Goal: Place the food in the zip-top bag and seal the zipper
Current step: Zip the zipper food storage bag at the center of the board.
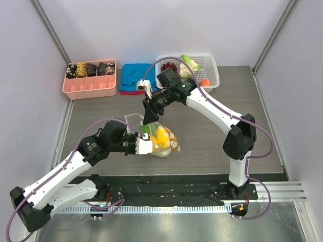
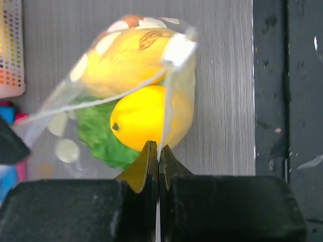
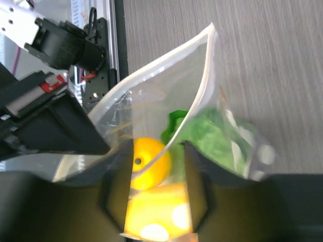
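Note:
The zip-top bag (image 1: 170,146) lies mid-table, clear with white dots. Inside it are a yellow round fruit (image 2: 139,118), a larger yellow-orange fruit (image 2: 126,60) and green lettuce (image 2: 98,136). My left gripper (image 1: 147,146) is shut on the bag's edge strip, the zipper (image 2: 169,98), at the near-left end of the bag. In the left wrist view the gripper (image 2: 158,151) has its jaws pressed together on the strip. My right gripper (image 1: 150,119) is over the bag's mouth. In the right wrist view it (image 3: 156,196) is open, and the zipper (image 3: 202,85) and the bag's mouth pass between its fingers.
A white lattice basket (image 1: 211,64) at the back right holds more toy food, with an orange fruit (image 1: 205,81). A blue cloth (image 1: 135,75) and a pink tray (image 1: 91,88) of dark brown snacks are at the back left. A black mat (image 1: 166,184) runs along the near edge.

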### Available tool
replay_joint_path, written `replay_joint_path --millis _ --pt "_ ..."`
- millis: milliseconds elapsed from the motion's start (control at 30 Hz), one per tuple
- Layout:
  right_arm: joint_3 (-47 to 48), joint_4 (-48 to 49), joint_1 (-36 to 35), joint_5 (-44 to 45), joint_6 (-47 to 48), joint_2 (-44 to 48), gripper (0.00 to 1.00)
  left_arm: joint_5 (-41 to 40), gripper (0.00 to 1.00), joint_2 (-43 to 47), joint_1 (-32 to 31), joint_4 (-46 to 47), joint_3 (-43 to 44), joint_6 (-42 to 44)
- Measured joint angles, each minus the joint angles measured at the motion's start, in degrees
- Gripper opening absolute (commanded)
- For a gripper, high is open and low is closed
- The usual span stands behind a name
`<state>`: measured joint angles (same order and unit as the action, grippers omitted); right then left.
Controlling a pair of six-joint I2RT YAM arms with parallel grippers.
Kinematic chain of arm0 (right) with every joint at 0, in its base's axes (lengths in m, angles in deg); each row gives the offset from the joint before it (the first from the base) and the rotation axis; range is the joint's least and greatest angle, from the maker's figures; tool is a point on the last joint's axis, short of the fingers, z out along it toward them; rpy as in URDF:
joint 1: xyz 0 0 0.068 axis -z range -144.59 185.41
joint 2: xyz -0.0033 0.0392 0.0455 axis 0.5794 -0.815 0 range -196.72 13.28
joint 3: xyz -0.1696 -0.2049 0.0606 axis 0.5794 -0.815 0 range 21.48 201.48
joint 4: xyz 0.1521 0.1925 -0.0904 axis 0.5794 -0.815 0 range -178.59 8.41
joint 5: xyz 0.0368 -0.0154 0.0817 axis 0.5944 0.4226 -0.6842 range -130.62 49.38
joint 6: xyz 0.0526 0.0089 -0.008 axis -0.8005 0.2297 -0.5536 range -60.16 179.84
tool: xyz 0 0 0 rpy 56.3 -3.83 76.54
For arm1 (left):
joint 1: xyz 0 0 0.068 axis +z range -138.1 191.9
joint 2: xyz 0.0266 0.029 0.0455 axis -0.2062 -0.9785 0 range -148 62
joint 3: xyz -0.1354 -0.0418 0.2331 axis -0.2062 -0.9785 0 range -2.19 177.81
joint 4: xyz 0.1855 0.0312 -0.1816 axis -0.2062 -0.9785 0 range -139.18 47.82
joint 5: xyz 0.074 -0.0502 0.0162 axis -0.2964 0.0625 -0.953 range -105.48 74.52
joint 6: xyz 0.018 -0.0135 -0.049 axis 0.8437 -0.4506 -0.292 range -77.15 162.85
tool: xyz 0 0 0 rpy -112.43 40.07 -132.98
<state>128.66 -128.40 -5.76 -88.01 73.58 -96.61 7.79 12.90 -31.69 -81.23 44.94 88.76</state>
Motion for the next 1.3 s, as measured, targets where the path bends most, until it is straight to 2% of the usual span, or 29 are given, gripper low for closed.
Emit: replay_joint_path --millis 100,233,367,500,633,800,933,1167,1300 --pt "-0.72 0.9 0.26 0.61 -0.59 1.18 0.75 -0.24 0.0 -0.68 -0.22 1.88 1.6 -6.27" --pt "-9.18 3.28 3.78 1.99 -1.03 9.25 0.78 -0.92 0.0 -1.05 -0.22 3.21 1.14 -12.04" --pt "-26.49 9.68 8.83 5.33 -1.95 28.72 0.81 -1.05 0.0 -2.54 -0.24 5.22 1.09 -17.53" --pt "-42.69 19.3 8.09 7.56 -3.3 50.88 0.79 -1.03 0.0 -6.82 -0.28 6.82 2.45 -23.1" --pt "-52.28 26.64 6.69 8.09 -5.14 61.68 0.78 -0.81 0.0 -10.23 -0.28 8.0 4.87 -27.71" --pt "-59.19 29.27 4.15 9.99 -0.57 61.13 0.78 -0.63 0.0 -14.08 -0.28 8.41 10.23 -31.65" --pt "-60.08 30.36 3.19 11.34 3.39 57.05 0.72 -0.11 0.0 -15.26 -0.39 8.85 12.0 -33.35" --pt "-60.26 36.59 3.02 14.4 5.77 54.1 0.7 0.63 0.0 -15.47 -1.07 8.57 12.02 -33.94" --pt "-60.26 39.01 3.02 14.47 6.36 53.18 0.59 0.85 0.0 -15.47 -1.42 8.37 12.02 -33.94"
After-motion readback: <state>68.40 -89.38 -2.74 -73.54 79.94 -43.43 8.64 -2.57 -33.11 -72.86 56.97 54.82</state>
